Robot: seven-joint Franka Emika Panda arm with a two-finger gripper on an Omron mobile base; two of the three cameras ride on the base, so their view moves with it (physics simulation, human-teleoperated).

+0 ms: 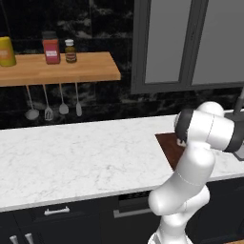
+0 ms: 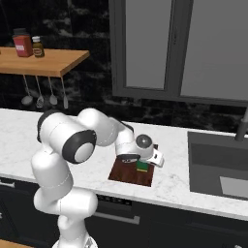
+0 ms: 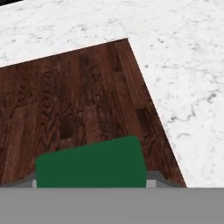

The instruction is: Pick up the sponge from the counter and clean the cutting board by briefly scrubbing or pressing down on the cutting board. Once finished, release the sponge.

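Note:
The dark green-topped sponge (image 3: 91,164) sits at the bottom of the hand view, between the fingers of my gripper (image 2: 141,162), which is shut on it. In the right base view the sponge (image 2: 142,167) shows green over yellow, resting on or just above the middle of the cutting board (image 2: 130,175), toward its right edge. The dark reddish-brown cutting board (image 3: 78,100) lies flat on the white marble counter (image 3: 183,65). In the left base view my arm covers most of the cutting board (image 1: 167,144), so just its left corner is visible on the counter (image 1: 76,157).
A sink (image 2: 218,169) with a dark faucet (image 2: 241,127) lies right of the board. A wooden wall shelf (image 1: 62,70) carries jars, and utensils (image 1: 47,112) hang below it. The counter's front edge (image 2: 160,201) runs close to the board.

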